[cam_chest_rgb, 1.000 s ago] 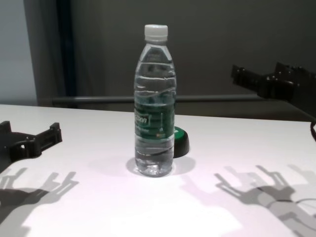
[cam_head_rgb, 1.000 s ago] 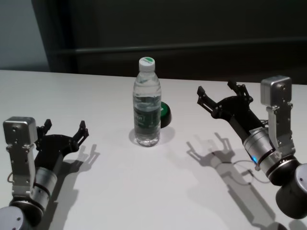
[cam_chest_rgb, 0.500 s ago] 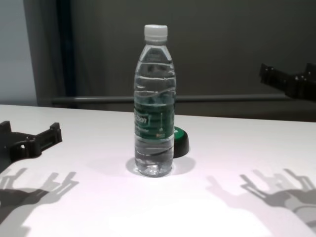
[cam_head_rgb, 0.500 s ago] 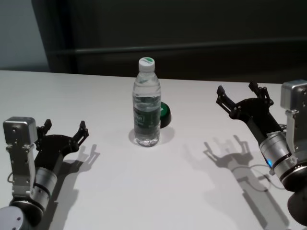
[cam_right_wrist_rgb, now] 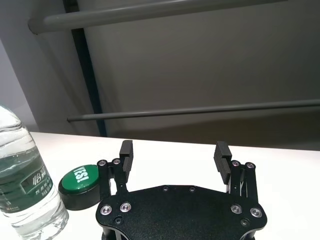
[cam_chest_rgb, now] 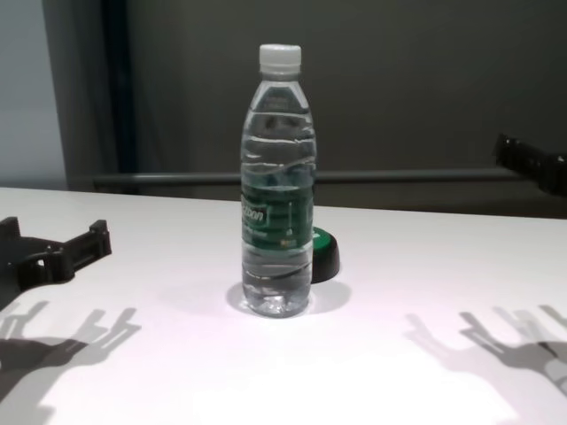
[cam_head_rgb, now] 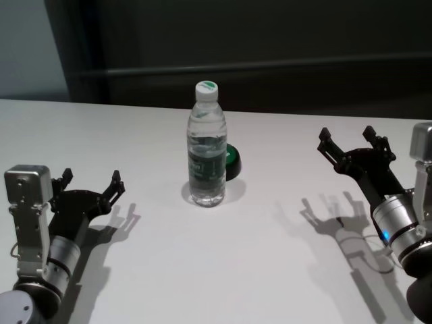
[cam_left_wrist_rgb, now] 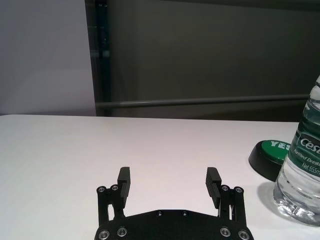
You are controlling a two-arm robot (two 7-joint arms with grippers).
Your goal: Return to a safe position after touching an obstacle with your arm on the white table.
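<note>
1. Obstacle (cam_head_rgb: 206, 145): upright mid-way across the white table (cam_head_rgb: 223, 270), undisturbed, same spot as a second ago; not tipped or shifted.
2. Looks: tall clear bottle, white cap, dark green label band, water inside; casts a small shadow at base. Black puck with green top (cam_head_rgb: 232, 160) just behind it on its right, touching or nearly so, cannot tell.
3. Changed: right gripper (cam_head_rgb: 353, 144) pulled back from near the bottle toward the table's right side, now well apart from it; almost out of the chest view.
4. Meaning: retreat looks mostly done, contact phase over, bottle left standing. Probably only a final settle left.
5. Right jaws: spread wide, holding nothing.
6. Left gripper (cam_head_rgb: 90, 184): parked low at the table's left, unmoved, well apart from bottle; jaws wide open, empty.
</note>
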